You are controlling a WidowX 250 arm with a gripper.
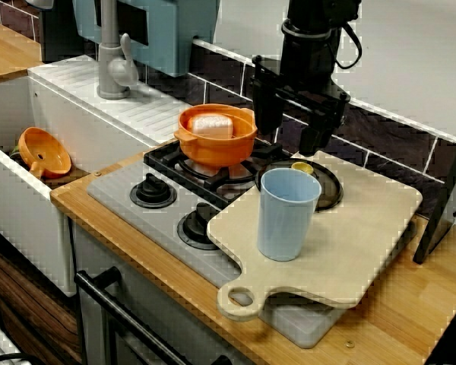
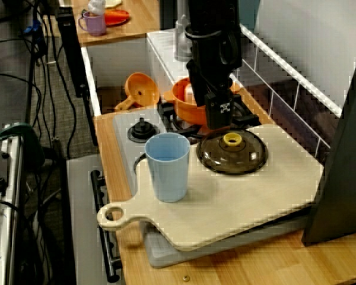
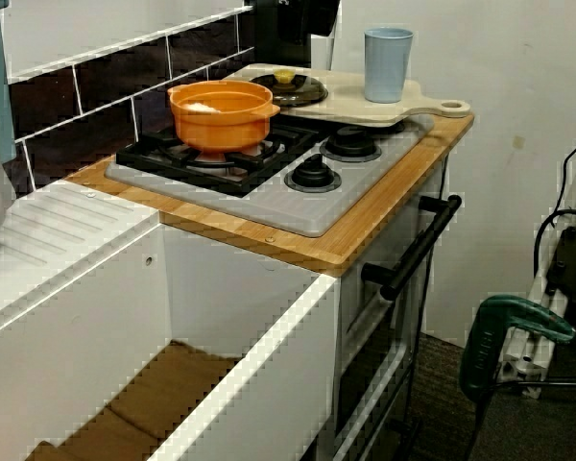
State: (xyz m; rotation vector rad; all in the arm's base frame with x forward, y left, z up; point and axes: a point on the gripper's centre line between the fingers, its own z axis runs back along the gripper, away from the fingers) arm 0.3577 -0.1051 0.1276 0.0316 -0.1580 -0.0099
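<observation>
The orange pot [image 1: 216,137] sits uncovered on the burner [image 1: 171,157]. At its four o'clock a blue cup [image 1: 287,213] stands on the cutting board [image 1: 365,236]. The gripper [image 1: 289,143] hangs spread and empty just above the dark lid [image 1: 328,186], lying flat on the board at the cup's one o'clock.

The lid [image 2: 243,157] is round and made of dark brown glass that you can see through a bit. A little yellow knob [image 2: 232,140] sits in its middle and points up. The lid lies flat, right way up, on the pale wooden board [image 2: 255,202], close to the end by the stove. The blue cup [image 2: 168,166] stands near it on the same board and does not touch it. The orange pot [image 2: 187,98] on the stove is just beside it, off the board. In the view from the front of the stove, the cup hides part of the lid.
</observation>
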